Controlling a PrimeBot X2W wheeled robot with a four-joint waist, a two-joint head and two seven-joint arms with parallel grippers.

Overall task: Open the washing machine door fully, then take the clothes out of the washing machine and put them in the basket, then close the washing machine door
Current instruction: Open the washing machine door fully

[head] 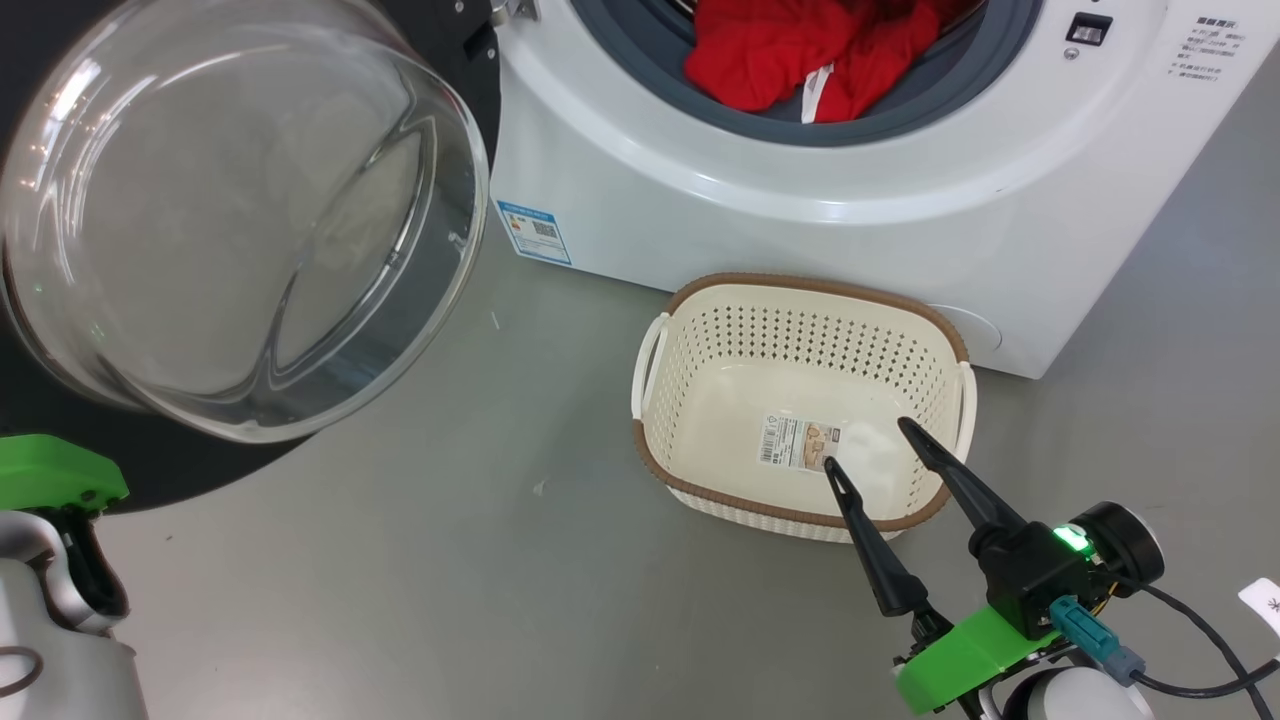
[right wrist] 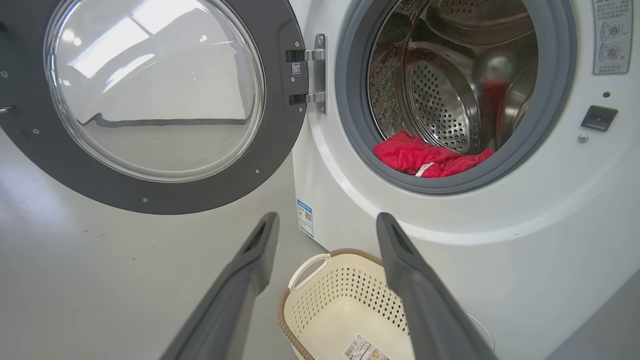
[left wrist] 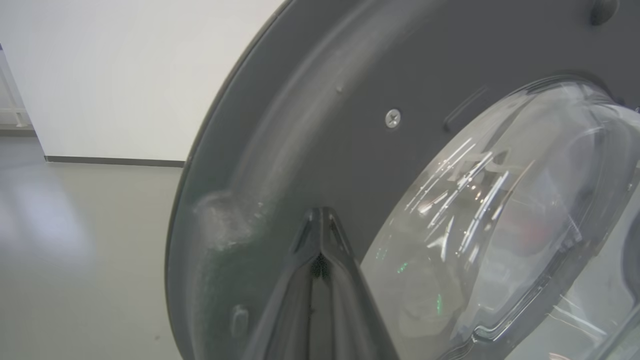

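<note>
Door-opening looks finished, the left claw (left wrist: 320,220) clenched beside the washing machine door (head: 240,230), so the released right claw (head: 866,442) by the basket (head: 800,283) should reach far for the clothes (head: 770,55).

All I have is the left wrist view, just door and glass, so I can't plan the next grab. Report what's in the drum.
Observer: Red clothes lie at the front of the drum, against the grey seal.
Operator: Give me the basket.
Observer: The basket stands on the floor close in front of the washing machine, with nothing in it but a paper label.
Operator: Now the right gripper.
Observer: The right gripper is open and holds nothing; in the head view its fingers point over the basket's near rim.
</note>
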